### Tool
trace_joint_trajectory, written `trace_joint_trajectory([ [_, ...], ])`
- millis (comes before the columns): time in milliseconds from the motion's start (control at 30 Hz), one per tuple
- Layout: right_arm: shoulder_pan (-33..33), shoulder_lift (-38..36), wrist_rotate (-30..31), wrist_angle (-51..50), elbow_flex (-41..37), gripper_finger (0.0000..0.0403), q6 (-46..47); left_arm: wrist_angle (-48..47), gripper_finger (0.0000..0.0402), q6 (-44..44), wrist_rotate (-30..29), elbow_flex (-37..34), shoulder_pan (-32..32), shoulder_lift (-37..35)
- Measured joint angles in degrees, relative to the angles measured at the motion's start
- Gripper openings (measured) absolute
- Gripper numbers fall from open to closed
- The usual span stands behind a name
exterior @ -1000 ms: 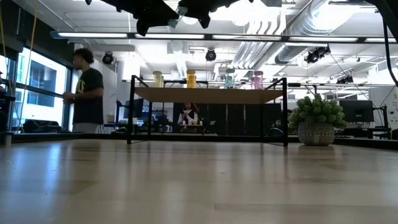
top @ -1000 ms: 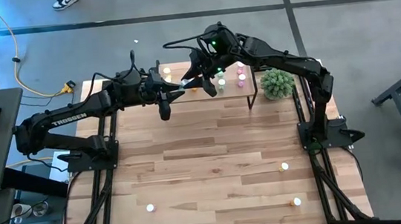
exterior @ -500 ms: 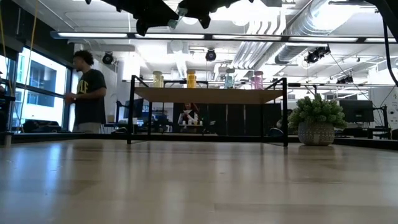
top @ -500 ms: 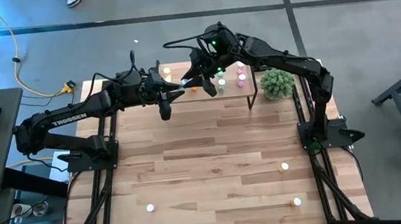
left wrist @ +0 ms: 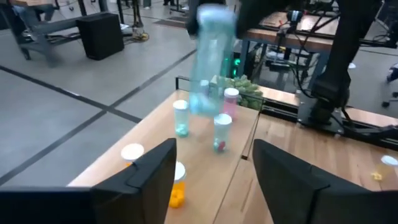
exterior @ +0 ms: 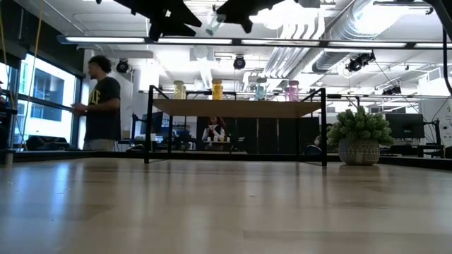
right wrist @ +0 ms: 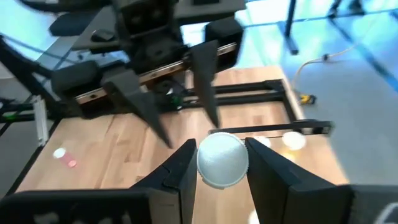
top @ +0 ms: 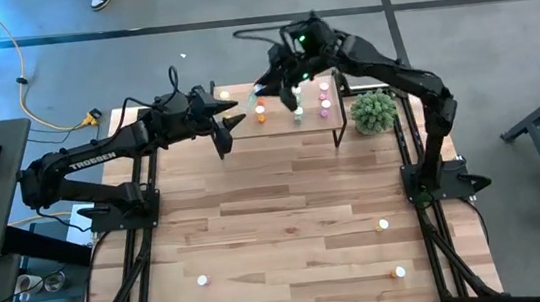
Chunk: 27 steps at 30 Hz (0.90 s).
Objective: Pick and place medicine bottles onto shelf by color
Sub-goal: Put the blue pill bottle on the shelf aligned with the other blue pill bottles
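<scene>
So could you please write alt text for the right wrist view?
The right claw grips a white-capped bottle between its dark fingers. Beyond it, the left claw stands open above the wooden table.

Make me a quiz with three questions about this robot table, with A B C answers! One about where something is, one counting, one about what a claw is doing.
1. Where is the green plant?
A) beside the shelf, on the right arm's side
B) on top of it
C) in a gripper

2. How many loose bottles are on the table's front half?
A) one
B) three
C) six

3. The right gripper is:
A) open, empty
B) holding the plant
C) shut on a white-capped bottle

1 A: it stands just off the shelf's end.
2 B: three pale dots show there.
3 C: its fingers flank the cap; the left gripper stands open.
</scene>
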Motion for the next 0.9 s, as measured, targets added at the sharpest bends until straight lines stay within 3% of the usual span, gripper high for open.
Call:
trace_joint_trajectory([
  [233, -6.25, -3.18, 2.09, 0.06, 0.02, 0.0105, -3.19, 0.24, 0.0220, 0.00, -3.12, 0.00, 0.00, 0.00],
  [467, -12.55, -3.45, 13.92, -0.64, 0.06, 0.0105, -8.19, 1.16, 0.0216, 0.00, -4.08, 0.00, 0.00, 0.00],
  [667, -16.25, -0.12, 14.18, -7.31, 0.11, 0.0105, -9.14, 1.09, 0.0216, 0.00, -5.31, 0.00, 0.00, 0.00],
  [900, -16.19, 4.02, 15.51, -14.51, 0.04, 0.0105, -10.59, 1.11, 0.0216, 0.00, -5.33, 0.00, -0.02, 0.00],
])
